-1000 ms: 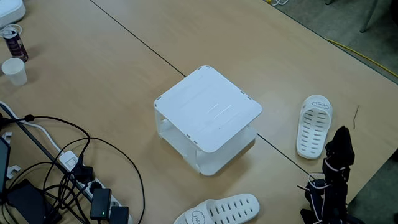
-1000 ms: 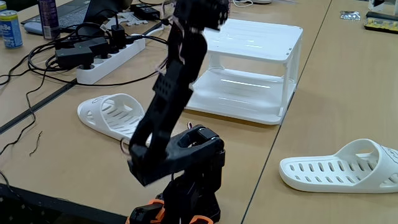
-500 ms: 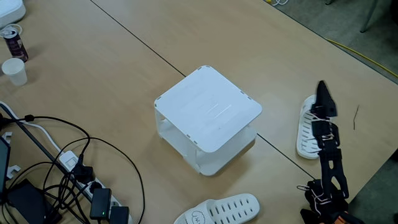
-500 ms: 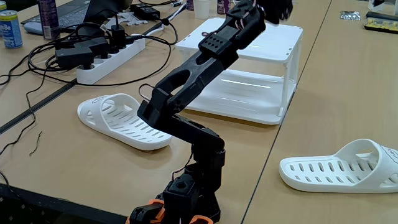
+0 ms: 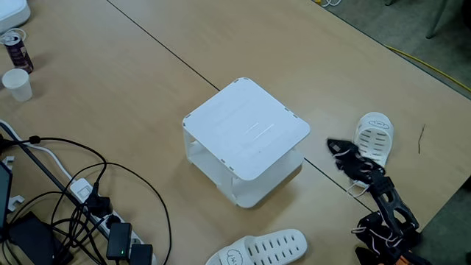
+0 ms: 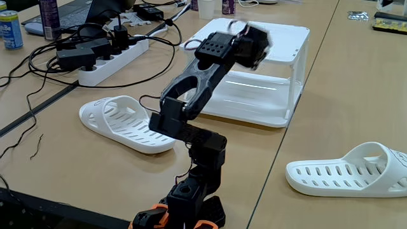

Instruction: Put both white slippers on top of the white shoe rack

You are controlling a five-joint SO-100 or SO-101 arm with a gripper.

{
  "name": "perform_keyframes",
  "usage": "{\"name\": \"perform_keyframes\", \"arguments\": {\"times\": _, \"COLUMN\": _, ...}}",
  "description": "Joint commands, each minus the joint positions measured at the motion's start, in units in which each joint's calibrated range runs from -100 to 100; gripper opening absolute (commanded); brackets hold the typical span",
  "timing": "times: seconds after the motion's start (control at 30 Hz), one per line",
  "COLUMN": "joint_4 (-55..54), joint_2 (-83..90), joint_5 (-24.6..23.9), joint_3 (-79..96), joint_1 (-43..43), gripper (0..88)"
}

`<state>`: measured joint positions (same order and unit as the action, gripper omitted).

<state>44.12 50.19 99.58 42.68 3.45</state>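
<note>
While the desk spreads wide as a smooth, pale wood-grain surface with a dark seam running diagonally across it, the white shoe rack sits near its middle: a low square of glossy plastic with rounded corners, a flat top panel and a lower shelf, both bare. The black arm rises from its base at the desk's edge and bends toward the rack; its gripper is blurred in both fixed views, but it is shut, with nothing in it. One white slipper lies flat beside the arm, partly covered by it in a fixed view (slotted vents show along the sole). The other slipper lies in front of the rack, well apart from the first. Tangled black cables and a power strip crowd one side, with a paper cup and a can nearby.
</note>
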Motion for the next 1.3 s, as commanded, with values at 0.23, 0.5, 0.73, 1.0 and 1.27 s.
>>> {"name": "perform_keyframes", "arguments": {"times": 0.23, "joint_4": -0.12, "joint_2": -4.29, "joint_5": 0.42, "joint_3": 13.57, "joint_1": -18.33, "gripper": 0.7}}
{"name": "perform_keyframes", "arguments": {"times": 0.5, "joint_4": -4.0, "joint_2": -17.83, "joint_5": 0.42, "joint_3": 9.51, "joint_1": -23.92, "gripper": 0.7}}
{"name": "perform_keyframes", "arguments": {"times": 0.73, "joint_4": -13.23, "joint_2": -31.63, "joint_5": 0.42, "joint_3": 2.65, "joint_1": -27.54, "gripper": 0.7}}
{"name": "perform_keyframes", "arguments": {"times": 1.0, "joint_4": -13.92, "joint_2": -42.49, "joint_5": 0.42, "joint_3": -2.67, "joint_1": -30.58, "gripper": 0.7}}
{"name": "perform_keyframes", "arguments": {"times": 1.27, "joint_4": -13.92, "joint_2": -49.47, "joint_5": 0.42, "joint_3": -5.74, "joint_1": -30.67, "gripper": 0.7}}
